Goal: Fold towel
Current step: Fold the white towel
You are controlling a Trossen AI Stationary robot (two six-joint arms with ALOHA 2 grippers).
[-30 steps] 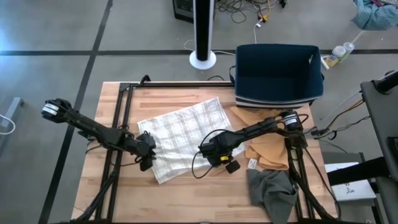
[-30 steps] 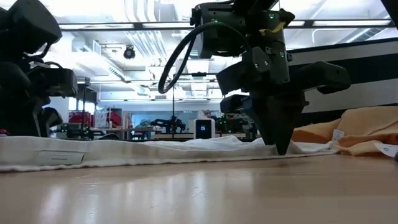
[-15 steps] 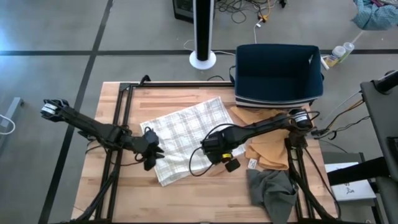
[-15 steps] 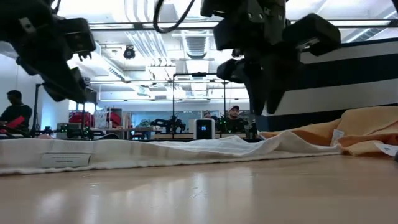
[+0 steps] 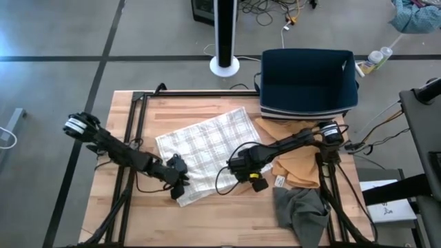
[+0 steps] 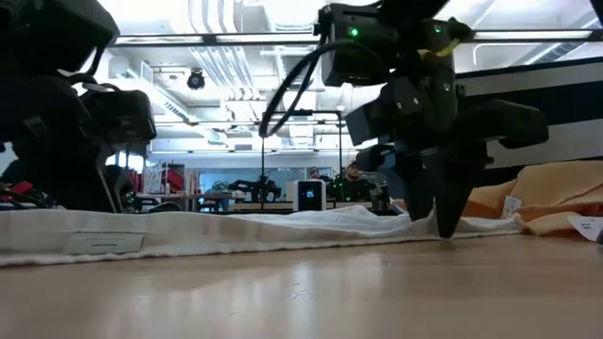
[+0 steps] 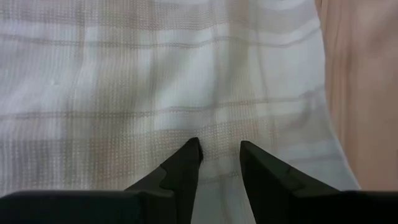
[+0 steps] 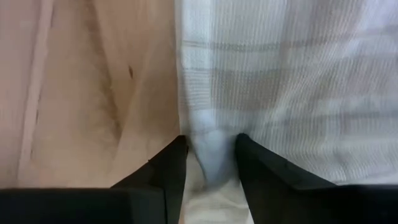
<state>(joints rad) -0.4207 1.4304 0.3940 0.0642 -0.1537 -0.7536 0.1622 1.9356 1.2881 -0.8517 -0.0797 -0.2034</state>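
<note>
A white plaid towel (image 5: 203, 148) lies spread flat on the wooden table (image 5: 227, 220), turned at a slant. My left gripper (image 5: 179, 186) stands at the towel's near left corner. It is open, with its fingers over the cloth (image 7: 155, 81) close to a side edge (image 7: 329, 124); whether they touch it I cannot tell. My right gripper (image 5: 241, 167) points straight down at the towel's near right edge, open. In the low view the towel (image 6: 236, 231) lies as a low band, with a sewn label (image 6: 104, 243) on its near hem. My right gripper comes at the towel's near right edge (image 8: 210, 168) from above, pointing down. Its open fingers stand on either side of a small ridge of cloth at that edge, one over the bare wood and one over the towel. The fingertips (image 6: 443, 226) reach down to the cloth, which lies on the table.
A dark blue bin (image 5: 308, 83) stands at the far right. A tan cloth (image 5: 296, 162) lies right of the towel and a grey cloth (image 5: 300, 213) at the near right corner. Bare wood runs along the near edge.
My left gripper has moved along the towel's left side toward the table's near edge and sunk to the near left corner. My right gripper has risen off the towel's edge, opened, and come down again at nearly the same place.
</note>
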